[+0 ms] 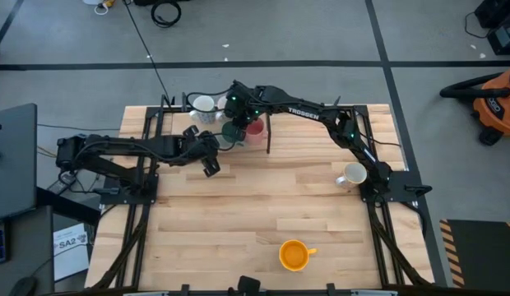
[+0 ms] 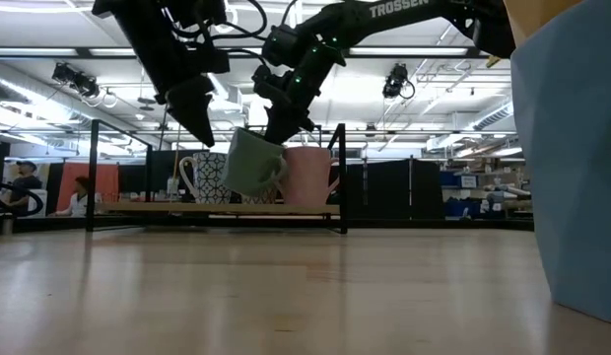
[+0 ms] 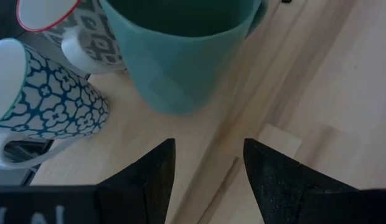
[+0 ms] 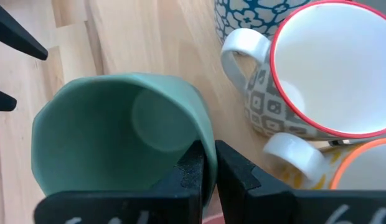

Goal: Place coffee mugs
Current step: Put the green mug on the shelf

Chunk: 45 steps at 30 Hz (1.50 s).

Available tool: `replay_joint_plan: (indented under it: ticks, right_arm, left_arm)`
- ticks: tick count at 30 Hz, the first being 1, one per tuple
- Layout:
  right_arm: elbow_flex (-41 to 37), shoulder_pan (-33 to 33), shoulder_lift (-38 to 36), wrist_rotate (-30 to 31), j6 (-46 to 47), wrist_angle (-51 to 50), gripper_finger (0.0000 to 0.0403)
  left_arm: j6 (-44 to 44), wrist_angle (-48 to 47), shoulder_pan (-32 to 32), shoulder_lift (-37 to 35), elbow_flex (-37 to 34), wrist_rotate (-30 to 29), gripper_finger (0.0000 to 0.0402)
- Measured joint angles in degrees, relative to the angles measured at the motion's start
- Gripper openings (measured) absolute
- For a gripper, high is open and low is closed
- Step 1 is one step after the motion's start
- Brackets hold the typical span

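Note:
My right gripper [image 4: 208, 168] is shut on a dark green mug [image 1: 233, 130] at the table's far middle; the mug shows tilted in the low view [image 2: 251, 163]. A pink mug [image 2: 307, 176] stands just right of it, and a blue-flowered mug [image 3: 43, 93] and a grey-patterned red-rimmed mug [image 4: 330, 68] stand close by. My left gripper [image 3: 208, 168] is open and empty, just left of and nearer than the green mug [image 3: 180, 56]. A white mug [image 1: 351, 174] stands on its base at the right, an orange mug [image 1: 294, 255] near the front edge. My right gripper pinches the green mug's wall at the rim [image 4: 202, 134], one finger inside the mug and one outside. The fingers come from above, slanting down. The mug hangs tilted, its mouth up toward the gripper; whether its bottom [image 2: 241, 187] touches the wooden board, I cannot tell.
The mugs at the back stand on a low wooden board [image 2: 138, 207] within a black frame with upright posts [image 2: 343, 177]. A mug with an orange rim [image 4: 367, 168] stands beside the grey-patterned one. A large light-blue shape [image 2: 572, 148] is very close to the low camera.

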Motion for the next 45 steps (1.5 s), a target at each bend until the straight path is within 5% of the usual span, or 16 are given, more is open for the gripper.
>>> replay_joint_plan:
  ticks: [45]
  right_arm:
    - [0.0,0.0,0.0,0.0,0.0,0.5,0.0071]
  left_arm:
    - [0.0,0.0,0.0,0.0,0.0,0.0,0.0197]
